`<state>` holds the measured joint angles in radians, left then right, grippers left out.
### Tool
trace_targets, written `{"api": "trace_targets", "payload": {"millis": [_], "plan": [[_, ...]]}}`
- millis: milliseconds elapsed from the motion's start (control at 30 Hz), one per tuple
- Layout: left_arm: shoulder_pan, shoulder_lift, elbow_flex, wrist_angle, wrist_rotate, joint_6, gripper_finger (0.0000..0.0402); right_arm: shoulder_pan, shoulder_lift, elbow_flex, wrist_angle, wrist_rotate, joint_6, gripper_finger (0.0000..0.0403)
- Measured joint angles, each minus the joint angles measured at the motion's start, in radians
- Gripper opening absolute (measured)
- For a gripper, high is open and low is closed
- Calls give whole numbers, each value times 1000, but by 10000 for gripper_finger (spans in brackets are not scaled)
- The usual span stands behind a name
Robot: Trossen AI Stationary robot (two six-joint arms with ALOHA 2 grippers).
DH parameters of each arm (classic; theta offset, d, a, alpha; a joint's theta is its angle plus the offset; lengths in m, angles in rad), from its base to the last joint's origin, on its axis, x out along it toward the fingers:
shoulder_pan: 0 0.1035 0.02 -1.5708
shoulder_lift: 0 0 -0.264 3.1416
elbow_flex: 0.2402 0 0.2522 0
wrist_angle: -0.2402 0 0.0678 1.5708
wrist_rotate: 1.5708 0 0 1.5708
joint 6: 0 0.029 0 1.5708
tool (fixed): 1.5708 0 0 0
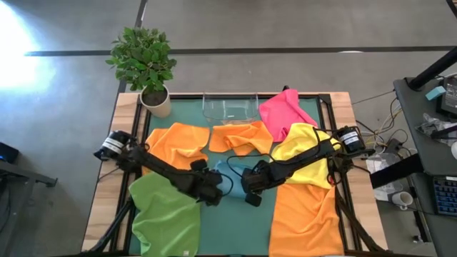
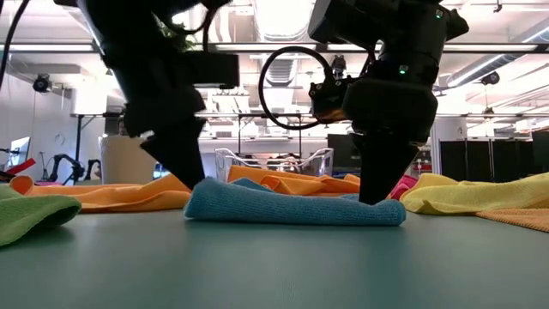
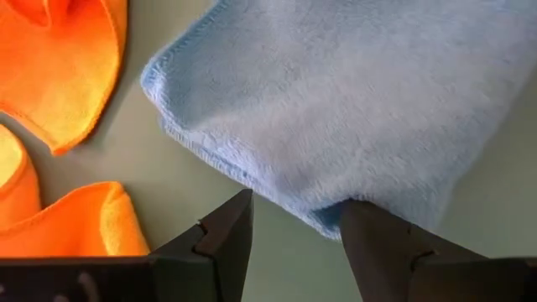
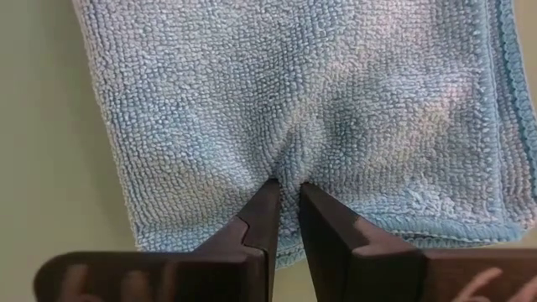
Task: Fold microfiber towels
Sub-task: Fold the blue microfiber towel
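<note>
Light-blue fuzzy microfiber towel [image 4: 302,109] folded, soft, light, limp | right gripper [image 4: 287,195] nearly closed, pinching its nap | left gripper [image 3: 294,220] part open over its edge | grab hemmed corners.

Setting: robotics lab or open workshop hall. Evidence: exposed ceiling ducts [image 2: 480,64] and strip lighting, polished concrete floor [image 1: 285,28], a side desk [image 1: 435,143] cluttered with cables and gear, another robot arm [image 2: 64,163] in the background.

Bare green mat [image 1: 235,228] lies open at the bottom centre, between the green towel [image 1: 168,214] and orange towel [image 1: 303,218]. Both arms and the blue towel [image 1: 230,180] block the middle.
</note>
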<state>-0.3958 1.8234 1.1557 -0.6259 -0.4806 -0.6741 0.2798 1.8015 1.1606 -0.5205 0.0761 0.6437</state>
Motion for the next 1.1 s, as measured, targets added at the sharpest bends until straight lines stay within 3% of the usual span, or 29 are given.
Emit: {"api": "trace_targets", "payload": {"millis": [367,633,1100], "plan": [[4,12,-12,40,62,28,159,0,-1,-2,1,2,-11,43],[-6,4,-51,47,255,107,159,0,-1,-2,-2,3,-17,43],[-25,-110,-61,42,229,146,159,0,-2,-2,-27,3,-21,43]]}}
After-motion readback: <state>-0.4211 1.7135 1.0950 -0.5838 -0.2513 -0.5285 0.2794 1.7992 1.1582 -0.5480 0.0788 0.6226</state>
